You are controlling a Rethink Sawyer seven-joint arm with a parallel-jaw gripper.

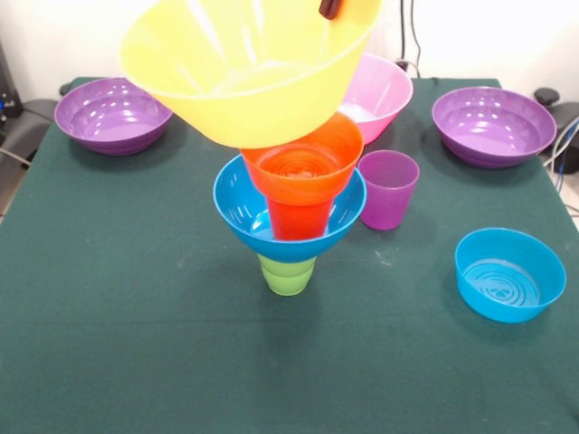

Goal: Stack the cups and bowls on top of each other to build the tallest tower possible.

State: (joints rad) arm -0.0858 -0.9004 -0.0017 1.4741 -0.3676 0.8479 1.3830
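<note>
Lower centre of the frame: the green cup (288, 274) stands on the green tablecloth (136, 344) as the tower's foot, apparently mouth down for a broad base; on it sits the medium blue bowl (237, 210), open side up, which cradles the red cup (298, 220); the small orange bowl (303, 163) rests on that cup, mouth up, so each piece seats in or on the one below.

Lower right, well apart from the tower: the small shallow blue bowl (508, 274), unused; just right of the tower, the purple cup (388, 188), upright, also spare.

Above the tower, upper centre: the large yellow bowl (244, 68) hangs tilted, its base just at the orange bowl's far rim; I judge I am bringing it in as the next tier. My gripper (329, 8) shows only as a dark tip at the top edge, on the yellow bowl's rim; it looks to be clamped there, since nothing else holds the bowl up.

Far back: the pink bowl (384, 90) behind the yellow one; one purple bowl (112, 114) upper left, another purple bowl (493, 125) upper right; all three waiting.
</note>
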